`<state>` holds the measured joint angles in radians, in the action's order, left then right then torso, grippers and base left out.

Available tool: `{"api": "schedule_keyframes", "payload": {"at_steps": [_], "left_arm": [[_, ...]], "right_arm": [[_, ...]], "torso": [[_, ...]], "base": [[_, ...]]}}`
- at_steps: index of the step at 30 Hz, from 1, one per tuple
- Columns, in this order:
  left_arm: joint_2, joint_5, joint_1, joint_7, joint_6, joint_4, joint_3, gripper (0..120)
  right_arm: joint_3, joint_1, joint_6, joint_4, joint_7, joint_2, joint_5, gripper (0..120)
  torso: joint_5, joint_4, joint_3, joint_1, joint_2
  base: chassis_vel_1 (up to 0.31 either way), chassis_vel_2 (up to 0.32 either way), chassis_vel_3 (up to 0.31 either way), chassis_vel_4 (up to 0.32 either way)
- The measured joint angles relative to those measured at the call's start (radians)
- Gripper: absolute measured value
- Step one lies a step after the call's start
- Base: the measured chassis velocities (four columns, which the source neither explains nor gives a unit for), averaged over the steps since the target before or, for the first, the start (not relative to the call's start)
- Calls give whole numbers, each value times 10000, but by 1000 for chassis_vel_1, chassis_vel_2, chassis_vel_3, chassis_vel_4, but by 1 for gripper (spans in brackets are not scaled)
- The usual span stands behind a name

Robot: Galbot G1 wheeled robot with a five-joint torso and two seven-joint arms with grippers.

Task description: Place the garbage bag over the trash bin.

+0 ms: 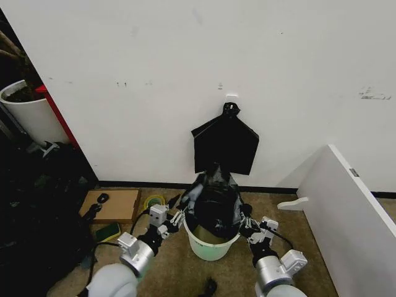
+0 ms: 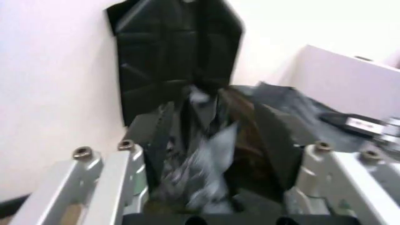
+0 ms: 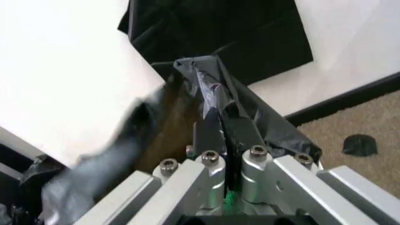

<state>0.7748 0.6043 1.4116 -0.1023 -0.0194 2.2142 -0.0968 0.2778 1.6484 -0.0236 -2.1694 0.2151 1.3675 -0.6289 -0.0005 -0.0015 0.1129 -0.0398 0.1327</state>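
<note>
The trash bin [image 1: 209,249], a small round white bucket, stands on the carpet by the wall. The crinkled black garbage bag [image 1: 214,201] is heaped over its mouth and rises to a peak above it. My left gripper [image 1: 176,218] is at the bag's left edge. In the left wrist view this left gripper [image 2: 216,129] is open, its fingers [image 2: 119,173] wide apart with loose folds of the garbage bag [image 2: 206,159] between them. My right gripper [image 1: 246,226] is at the bag's right edge. The right wrist view shows the right gripper [image 3: 223,133] shut on a thin fold of the garbage bag [image 3: 216,93].
A flat black bag bundle [image 1: 226,147] hangs on a wall hook just above the bin. A white board [image 1: 346,204] leans at the right. Left of the bin lie a cardboard piece [image 1: 116,204], a tape roll [image 1: 153,201] and a green sponge [image 1: 108,232]. A white plant pot [image 1: 28,114] stands far left.
</note>
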Motion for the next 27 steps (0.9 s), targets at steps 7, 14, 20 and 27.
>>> {"api": "schedule_keyframes", "payload": {"at_steps": [7, 14, 20, 27], "left_arm": [[-892, 401, -841, 319, 553, -47, 461, 82], [-1807, 595, -2684, 465, 1502, -152, 1453, 100], [-2499, 1150, -3899, 765, 1767, -152, 1696, 100], [-2556, 1617, -5607, 1002, 2268, -730, 3034, 100]], "right_arm": [[-77, -296, -15, 11, 14, 85, 139, 0], [-348, -575, -33, 162, 40, 192, 352, 0], [-711, -993, -52, 399, 78, 112, 382, 0], [-784, -1049, -57, 428, 93, 32, 413, 0]], "torso": [[-3, 0, 0, -1, 0], [-2, 0, 1, -1, 0], [-1, 3, 1, -2, 0], [0, -3, 1, -3, 0]], "base": [[0, 0, 0, 0], [0, 0, 0, 0], [0, 0, 0, 0], [0, 0, 0, 0]]}}
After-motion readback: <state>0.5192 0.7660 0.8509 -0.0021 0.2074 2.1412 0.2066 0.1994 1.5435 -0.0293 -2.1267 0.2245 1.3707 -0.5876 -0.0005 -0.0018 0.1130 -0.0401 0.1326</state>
